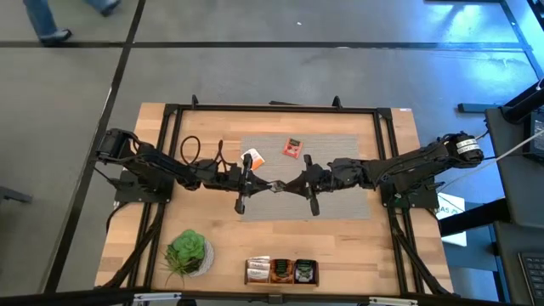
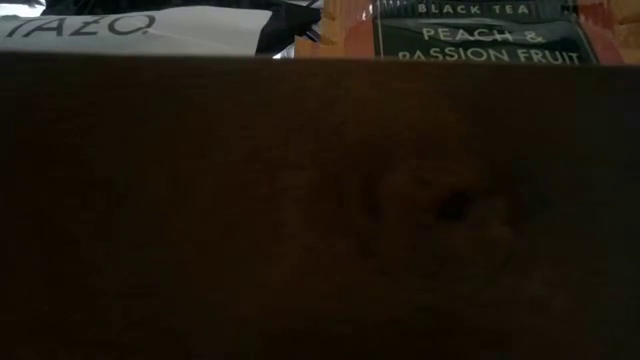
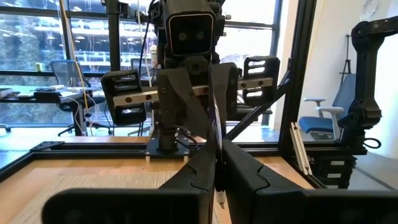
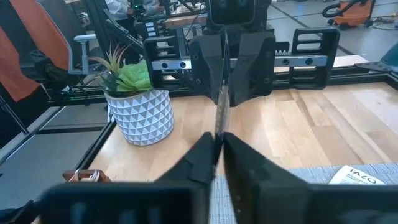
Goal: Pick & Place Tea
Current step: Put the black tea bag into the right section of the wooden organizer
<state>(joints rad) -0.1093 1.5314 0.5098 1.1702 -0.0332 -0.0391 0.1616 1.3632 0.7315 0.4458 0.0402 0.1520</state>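
Over the left part of the grey mat (image 1: 340, 149), the left gripper (image 1: 265, 184) and right gripper (image 1: 287, 185) meet tip to tip, fingers of both clamped on one thin tea sachet (image 1: 277, 185) held edge-on between them. Two more sachets (image 1: 293, 148) lie farther back on the mat; a potted plant (image 1: 187, 252) stands at the counter's (image 1: 396, 255) near left.

Two dark jointed arms (image 1: 161, 166), black cables looping, blocky black wrist housings.
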